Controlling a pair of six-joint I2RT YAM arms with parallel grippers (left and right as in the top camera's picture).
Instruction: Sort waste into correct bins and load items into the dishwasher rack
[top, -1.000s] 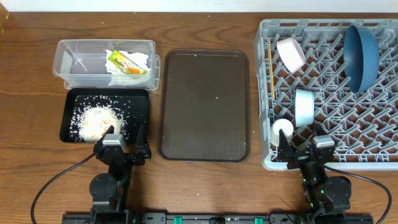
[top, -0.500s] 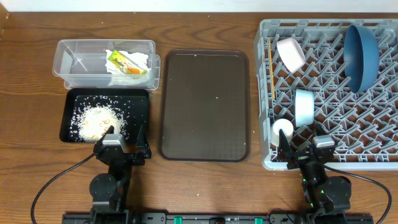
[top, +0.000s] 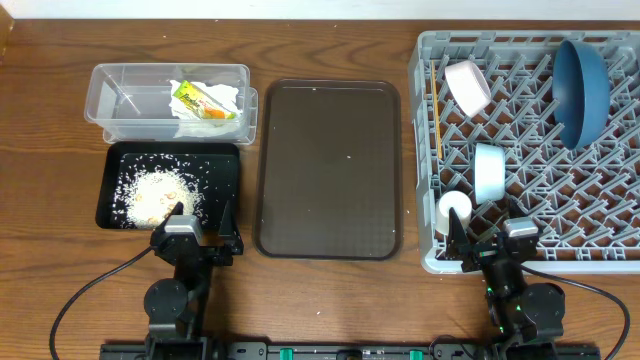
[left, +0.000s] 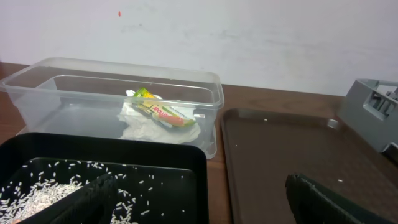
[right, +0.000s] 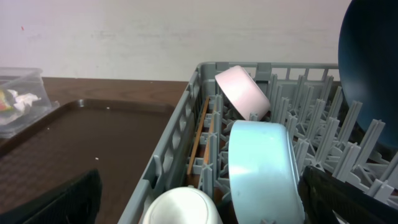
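The grey dishwasher rack (top: 600, 205) holds the dark blue bowl (top: 581, 78), the cream bowl (top: 468, 86), the light blue bowl (top: 489, 171), the white cup (top: 454, 210) and the chopsticks (top: 436, 110). The clear tub (top: 125, 100) holds white napkins (top: 215, 103) and the yellow-green wrapper (top: 198, 101). The black tray (top: 225, 165) holds rice scraps (top: 155, 195). My left gripper (top: 195, 243) is open and empty at the near table edge. My right gripper (top: 495, 243) is open and empty at the rack's near edge. The wrist views show the wrapper (left: 163, 111), the light blue bowl (right: 261, 168) and the cup (right: 183, 208).
A large dark brown serving tray (top: 328, 165) lies in the middle between the bins and the rack, with a few white grains on it. Bare wooden table (top: 330, 300) runs along the near side.
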